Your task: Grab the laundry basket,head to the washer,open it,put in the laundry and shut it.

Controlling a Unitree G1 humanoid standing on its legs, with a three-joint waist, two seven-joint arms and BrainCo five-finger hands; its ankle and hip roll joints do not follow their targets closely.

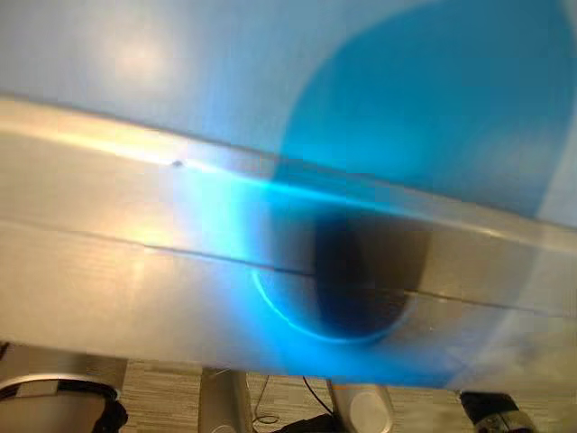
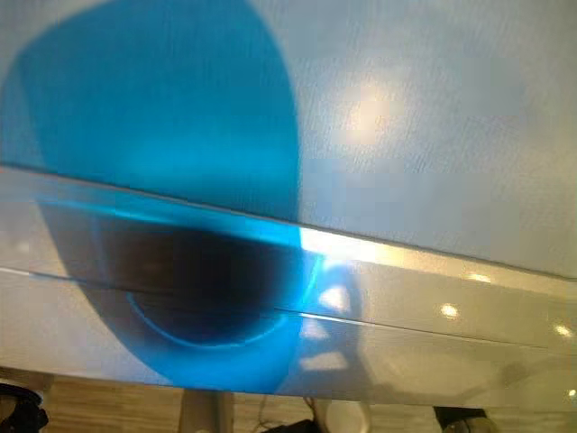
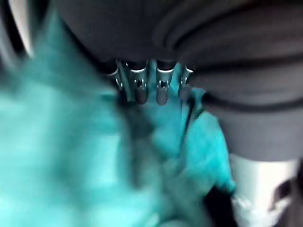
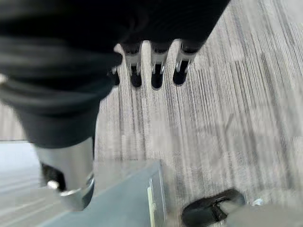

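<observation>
In the left wrist view, teal cloth (image 3: 71, 156) lies bunched right against my left hand (image 3: 151, 90). It runs between the fingers and the thumb (image 3: 258, 189), and the hand is open. The eye views show a pale, glossy washer panel (image 1: 117, 253) from very close. A silver band (image 2: 433, 280) and a thin seam cross it, and a round blue patch (image 1: 361, 271) lies on it. My right hand (image 4: 156, 71) hangs over the floor with relaxed fingers and holds nothing.
Grey striped carpet (image 4: 227, 118) lies under the right hand, and a strip of it shows below the panel (image 1: 162, 388). A grey-blue flat edge (image 4: 128, 198) juts in near the right thumb.
</observation>
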